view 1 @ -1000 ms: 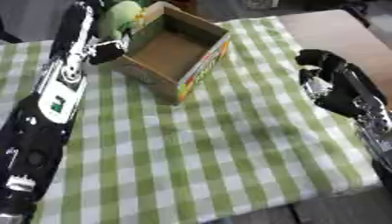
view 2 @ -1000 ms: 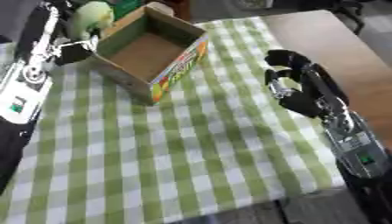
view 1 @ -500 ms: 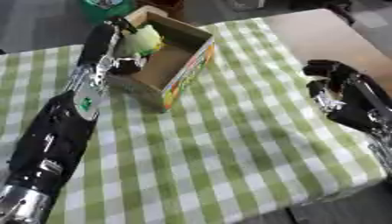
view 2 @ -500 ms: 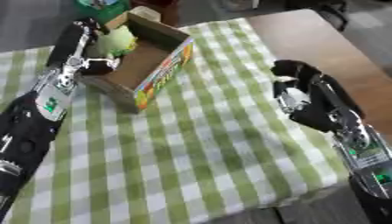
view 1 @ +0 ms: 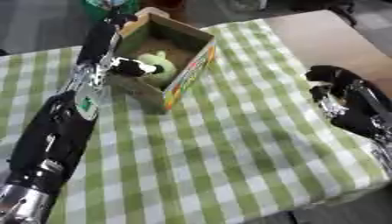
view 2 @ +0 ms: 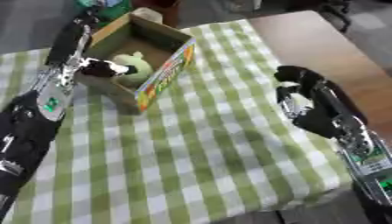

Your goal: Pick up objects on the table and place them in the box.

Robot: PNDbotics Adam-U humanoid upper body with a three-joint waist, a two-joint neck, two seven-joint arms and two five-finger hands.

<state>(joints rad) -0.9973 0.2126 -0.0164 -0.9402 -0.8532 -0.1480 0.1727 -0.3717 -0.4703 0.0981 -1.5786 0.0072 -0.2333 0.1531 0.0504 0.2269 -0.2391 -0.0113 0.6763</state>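
Currently the left hand [view 1: 130,66] reaches over the box [view 2: 174,56], fingers curled around a green object [view 1: 159,68] inside it. Right hand [view 2: 302,103] hovers above the checked table [view 1: 229,148], fingers curled, holding nothing.

Open cardboard box [view 1: 183,52] stands at the far left part of the green-checked cloth [view 1: 229,148], top open and reachable from above. The left hand [view 1: 134,68] and its forearm lie over the box's near-left wall, blocking entry from that side. A pale green object [view 2: 131,65] takes up part of the box floor; the far half of the floor is bare. The cloth between box and near edge is bare: wide free passage. The right hand [view 2: 302,103] hangs at the cloth's right edge, well apart from the box, with open cloth between them. Bare wooden tabletop [view 1: 321,30] at far right is unobstructed.
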